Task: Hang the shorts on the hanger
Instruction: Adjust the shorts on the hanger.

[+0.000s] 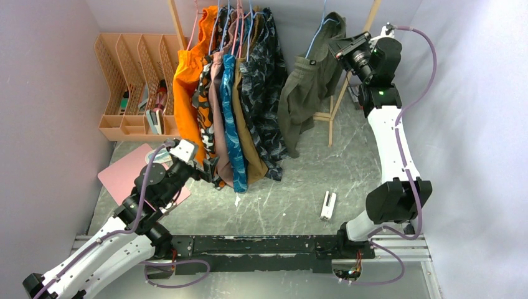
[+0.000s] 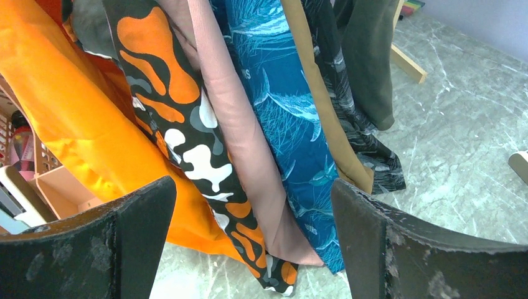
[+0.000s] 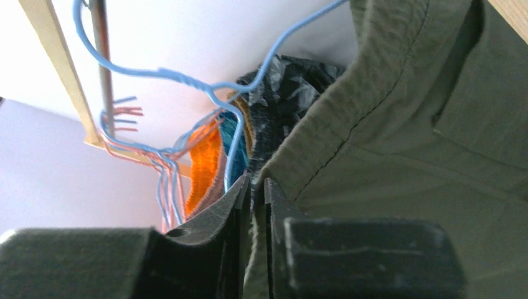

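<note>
The olive-green shorts (image 1: pixel 311 93) hang from the light-blue hanger (image 1: pixel 320 28) on the rail at the back right. My right gripper (image 1: pixel 341 45) is raised beside the hanger and is shut on the shorts' upper edge. In the right wrist view the shorts (image 3: pixel 411 124) fill the right side, a fold of them is pinched between the fingers (image 3: pixel 256 193), and the hanger's wire (image 3: pixel 218 93) twists up to its hook over the rail. My left gripper (image 1: pixel 208 169) is open and empty, low by the hems of the other hanging garments (image 2: pixel 249 156).
Several garments hang on the wooden rack: an orange garment (image 1: pixel 187 87), a blue one (image 1: pixel 233 124), a dark camouflage one (image 1: pixel 268 93). An orange file organizer (image 1: pixel 134 87) stands back left. A pink board (image 1: pixel 127 171) and a small white object (image 1: pixel 328 205) lie on the marble table.
</note>
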You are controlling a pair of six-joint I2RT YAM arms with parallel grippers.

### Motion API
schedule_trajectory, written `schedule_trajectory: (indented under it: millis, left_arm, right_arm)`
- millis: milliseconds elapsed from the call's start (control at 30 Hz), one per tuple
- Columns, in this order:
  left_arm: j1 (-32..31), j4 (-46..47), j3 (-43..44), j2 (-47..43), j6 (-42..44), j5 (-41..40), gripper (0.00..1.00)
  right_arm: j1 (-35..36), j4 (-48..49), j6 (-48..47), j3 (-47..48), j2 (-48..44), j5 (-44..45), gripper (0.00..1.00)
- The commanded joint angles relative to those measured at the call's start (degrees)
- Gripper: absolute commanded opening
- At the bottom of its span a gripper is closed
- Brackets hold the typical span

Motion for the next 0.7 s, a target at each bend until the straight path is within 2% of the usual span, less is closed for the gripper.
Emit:
schedule_trajectory:
  millis: [0, 67, 300, 467, 667]
  left_arm:
    - [-0.3, 1.8, -0.2, 0.0, 0.6, 0.5, 0.98]
    - [-0.3, 1.9, -0.3, 0.2, 0.5, 0.7, 0.98]
    - [-0.2, 1.8, -0.2, 0.6, 0.5, 0.7, 0.98]
    - [-0.2, 1.7, -0.2, 0.4, 0.6, 0.2, 0.98]
    - [-0.3, 1.7, 0.6, 2.0, -0.1, 0.6, 0.98]
  right_arm:
    - [-0.5, -1.0, -2.8, -5.0, -3.2, -1.7, 0.25]
    - [-0.5, -1.1, -3.9, -7.9, -5.1, -1.2, 0.36]
    - [-0.5, -7.9, -9.7, -5.6, -7.7, -0.3, 0.6]
    - [1.0, -13.0, -16.3, -5.3, -13.1, 3.0, 0.86]
    - [7.8, -23.2, -24.7, -3.5, -17.5, 10.4, 0.89]
